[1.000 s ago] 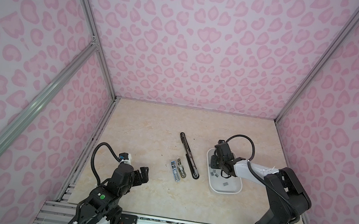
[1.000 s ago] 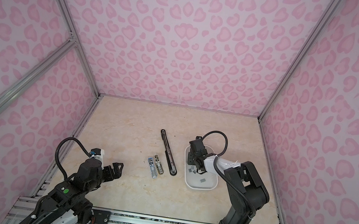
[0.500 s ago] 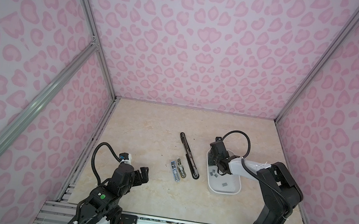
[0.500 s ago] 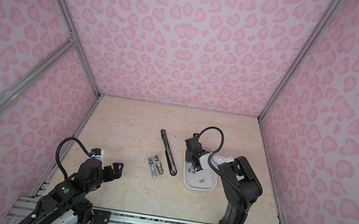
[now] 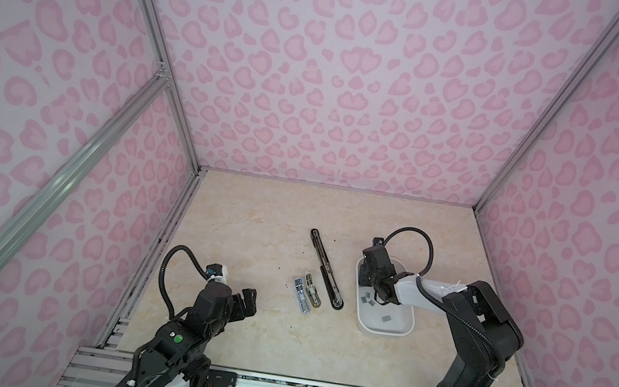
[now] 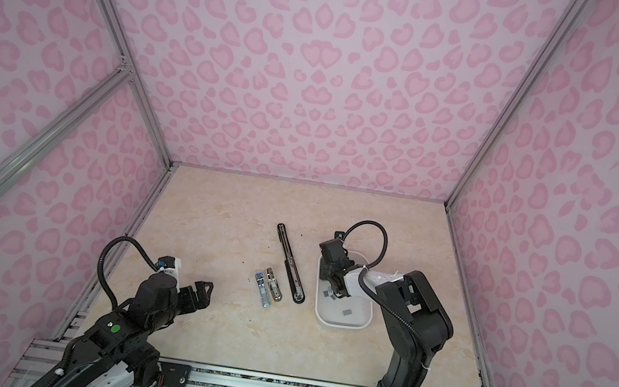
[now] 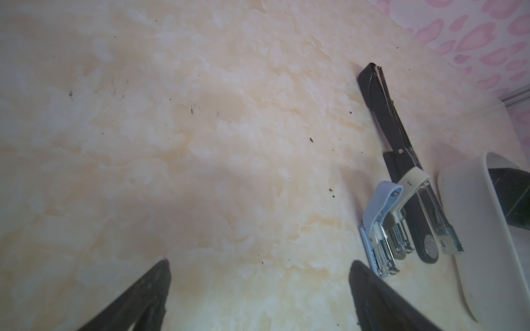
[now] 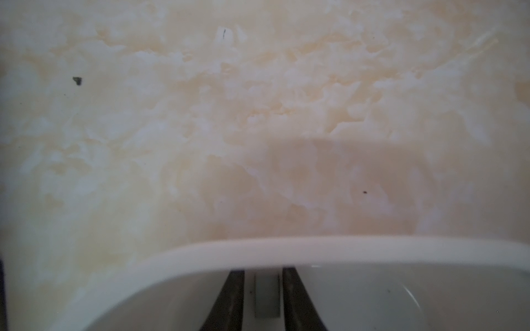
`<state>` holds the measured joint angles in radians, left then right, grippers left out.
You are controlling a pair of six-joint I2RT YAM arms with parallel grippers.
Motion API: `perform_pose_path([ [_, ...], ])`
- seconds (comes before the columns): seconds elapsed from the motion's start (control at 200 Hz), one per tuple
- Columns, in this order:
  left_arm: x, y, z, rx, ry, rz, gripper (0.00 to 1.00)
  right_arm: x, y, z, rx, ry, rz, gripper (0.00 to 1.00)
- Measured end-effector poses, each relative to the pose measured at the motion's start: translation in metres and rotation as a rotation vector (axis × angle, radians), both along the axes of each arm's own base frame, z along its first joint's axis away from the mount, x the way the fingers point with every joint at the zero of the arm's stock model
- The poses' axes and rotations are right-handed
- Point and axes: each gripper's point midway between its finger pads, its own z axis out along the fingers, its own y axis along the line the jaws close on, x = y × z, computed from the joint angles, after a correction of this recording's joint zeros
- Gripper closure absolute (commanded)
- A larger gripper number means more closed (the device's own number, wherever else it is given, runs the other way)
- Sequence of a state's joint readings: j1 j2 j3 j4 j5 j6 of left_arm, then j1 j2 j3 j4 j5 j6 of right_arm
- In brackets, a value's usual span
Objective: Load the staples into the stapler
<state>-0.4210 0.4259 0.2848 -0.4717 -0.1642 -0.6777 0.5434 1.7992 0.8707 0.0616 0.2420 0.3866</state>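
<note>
In the white oval plastic tray (image 5: 382,333), on the right side of the pale marble-look counter (image 5: 234,338), small flat grey metal staples (image 5: 386,318) are seen lying loose. The right fingers (image 8: 231,301) are set down inside the far end of this tray. One grey staple block (image 8: 266,295) is seen between them, with a finger close on each side. The block is only framed, not yet squeezed.

Just beside the tray, three staplers are laid open on the counter: a long thin black stapler (image 5: 323,266), a small light-blue stapler (image 5: 298,294) and a small cream stapler (image 5: 312,294). Which one is meant to be filled cannot be told.

The left fingers (image 7: 146,301) are held wide apart with nothing between them, over the near left of the counter and well apart from the staplers.

The job is judged to be near its start. The staplers are already opened, and a block is being picked. The block is not yet lifted, carried over, slid into a stapler's metal rail, or shut inside.
</note>
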Motion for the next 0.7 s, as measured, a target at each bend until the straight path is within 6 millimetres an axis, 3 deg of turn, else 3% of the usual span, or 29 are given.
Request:
perform_pose_path([
  [0.705, 0.0003, -0.0006, 0.0013, -0.003, -0.006, -0.002, 0.02, 0.0075, 0.0058, -0.0030, 0.021, -0.020, -0.008, 0.79],
])
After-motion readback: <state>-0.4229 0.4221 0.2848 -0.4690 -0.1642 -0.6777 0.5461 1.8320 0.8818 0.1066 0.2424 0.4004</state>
